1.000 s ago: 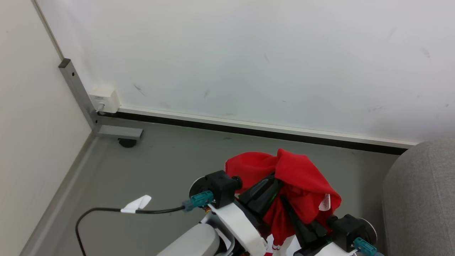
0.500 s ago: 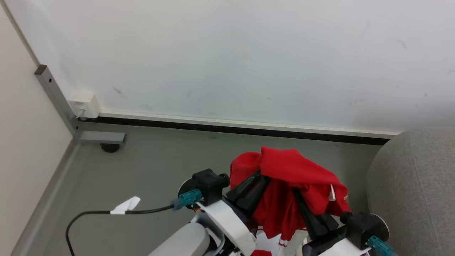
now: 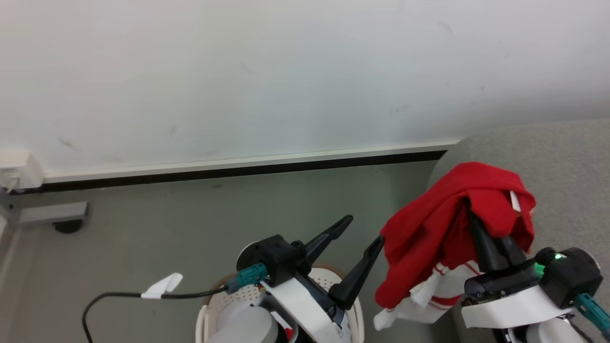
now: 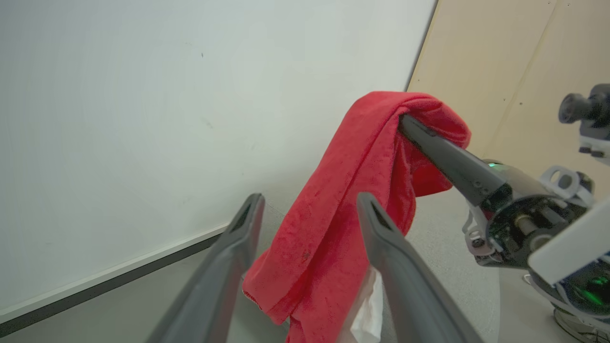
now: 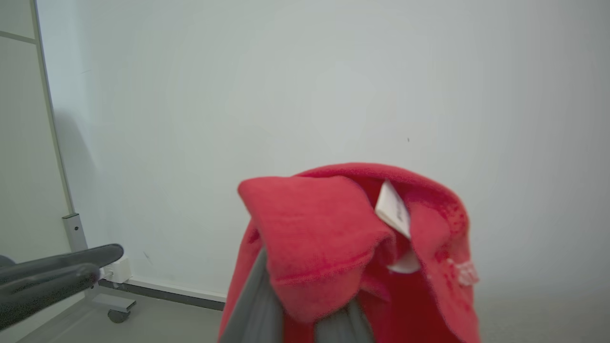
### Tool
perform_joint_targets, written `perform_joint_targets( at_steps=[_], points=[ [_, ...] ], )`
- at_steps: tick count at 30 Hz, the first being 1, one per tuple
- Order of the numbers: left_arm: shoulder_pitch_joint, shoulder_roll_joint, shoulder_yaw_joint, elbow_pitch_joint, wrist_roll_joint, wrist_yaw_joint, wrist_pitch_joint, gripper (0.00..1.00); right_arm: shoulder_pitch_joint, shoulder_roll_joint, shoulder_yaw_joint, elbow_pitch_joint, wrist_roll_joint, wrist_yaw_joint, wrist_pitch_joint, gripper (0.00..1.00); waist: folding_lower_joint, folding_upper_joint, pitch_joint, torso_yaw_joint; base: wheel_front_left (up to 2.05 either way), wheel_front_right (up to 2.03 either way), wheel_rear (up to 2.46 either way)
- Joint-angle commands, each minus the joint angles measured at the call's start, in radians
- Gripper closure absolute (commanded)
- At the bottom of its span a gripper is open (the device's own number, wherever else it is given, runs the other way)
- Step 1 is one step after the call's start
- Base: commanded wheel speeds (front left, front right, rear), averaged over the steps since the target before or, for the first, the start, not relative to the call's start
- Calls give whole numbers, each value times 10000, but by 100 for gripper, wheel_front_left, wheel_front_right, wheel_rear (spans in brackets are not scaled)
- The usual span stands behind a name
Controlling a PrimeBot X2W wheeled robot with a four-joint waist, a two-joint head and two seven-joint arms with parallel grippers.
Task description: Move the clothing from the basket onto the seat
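Clothing [image 3: 443, 228] hangs clamped in the right gripper [image 3: 472, 214] at the seat's [image 3: 548, 152] edge in the head view, the basket [image 3: 329, 276] farther from the seat, the left wrist view has the left gripper [image 4: 310, 197] splayed and empty, and the right wrist view shows red folds draped over its fingers, so the carry seems in hand and next calls for reaching over the seat and releasing.

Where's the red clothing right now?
Head view, right side: the red clothing hangs draped over the shut right claw, beside the grey seat.
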Motion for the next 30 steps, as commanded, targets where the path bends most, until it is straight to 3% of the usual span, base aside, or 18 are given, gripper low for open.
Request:
perform_joint_targets(
  at_steps=[1,9,16,25,30],
  points=[
    [185,68,65,-101,135,-28,-5,0,-64,-133,-207,-268,-133,-21,-3,100,0,-1,157,-737,0,0,0],
    [377,100,67,-580,459,-40,-5,0,603,-278,-1491,-1827,-585,-23,-2,100,0,-1,291,-2273,0,0,0],
    [441,211,-80,-913,740,-42,-6,0,1233,-225,-2153,-2799,-701,-21,-2,100,0,-1,516,-3225,0,0,0],
    [363,298,-163,-974,1103,-31,-8,0,1416,-192,-2295,-3114,-589,-21,-2,100,0,-1,852,-3487,0,0,0],
    [139,465,-261,-1089,1190,-32,-6,0,648,-679,-2207,-3080,-546,-21,48,100,0,-1,1371,-3219,0,0,0]
  ],
)
